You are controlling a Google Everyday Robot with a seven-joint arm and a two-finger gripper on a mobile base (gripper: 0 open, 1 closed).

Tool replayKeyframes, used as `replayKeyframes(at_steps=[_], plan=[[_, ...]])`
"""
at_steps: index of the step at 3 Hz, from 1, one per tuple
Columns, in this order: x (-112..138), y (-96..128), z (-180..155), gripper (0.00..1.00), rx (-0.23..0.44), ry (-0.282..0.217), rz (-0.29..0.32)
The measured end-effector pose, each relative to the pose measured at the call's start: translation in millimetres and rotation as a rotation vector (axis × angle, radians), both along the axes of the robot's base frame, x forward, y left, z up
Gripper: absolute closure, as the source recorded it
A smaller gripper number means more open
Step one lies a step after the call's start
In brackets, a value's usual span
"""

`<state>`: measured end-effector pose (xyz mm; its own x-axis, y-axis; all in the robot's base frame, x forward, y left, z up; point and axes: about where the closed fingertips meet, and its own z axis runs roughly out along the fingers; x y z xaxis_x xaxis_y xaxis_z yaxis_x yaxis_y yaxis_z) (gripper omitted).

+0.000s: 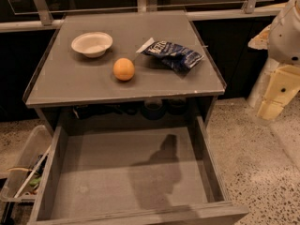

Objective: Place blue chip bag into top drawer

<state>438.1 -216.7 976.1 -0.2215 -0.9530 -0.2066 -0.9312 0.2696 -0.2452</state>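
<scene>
The blue chip bag [173,54] lies crinkled on the grey cabinet top [70,83], at its right rear, white edge toward the middle. The top drawer [207,161] is pulled out below the cabinet's front edge; its flat grey bottom is bare, with a shadow across it. My arm comes in at the right edge of the view. Its cream-coloured gripper [271,104] hangs beside the cabinet, to the right of the bag and lower, touching neither bag nor drawer.
An orange [123,69] sits left of the bag, and a white bowl [92,44] stands at the rear left. A clear plastic bin [21,170] of clutter is left of the drawer. Dark objects [154,109] sit at the back under the top. A rail runs behind.
</scene>
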Motion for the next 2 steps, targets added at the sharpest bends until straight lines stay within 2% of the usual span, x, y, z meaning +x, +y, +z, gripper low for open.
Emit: replayKeyframes(at_steps=[2], plan=[[5.1,4.9,3.0,0.0,0.013,-0.009,0.002]])
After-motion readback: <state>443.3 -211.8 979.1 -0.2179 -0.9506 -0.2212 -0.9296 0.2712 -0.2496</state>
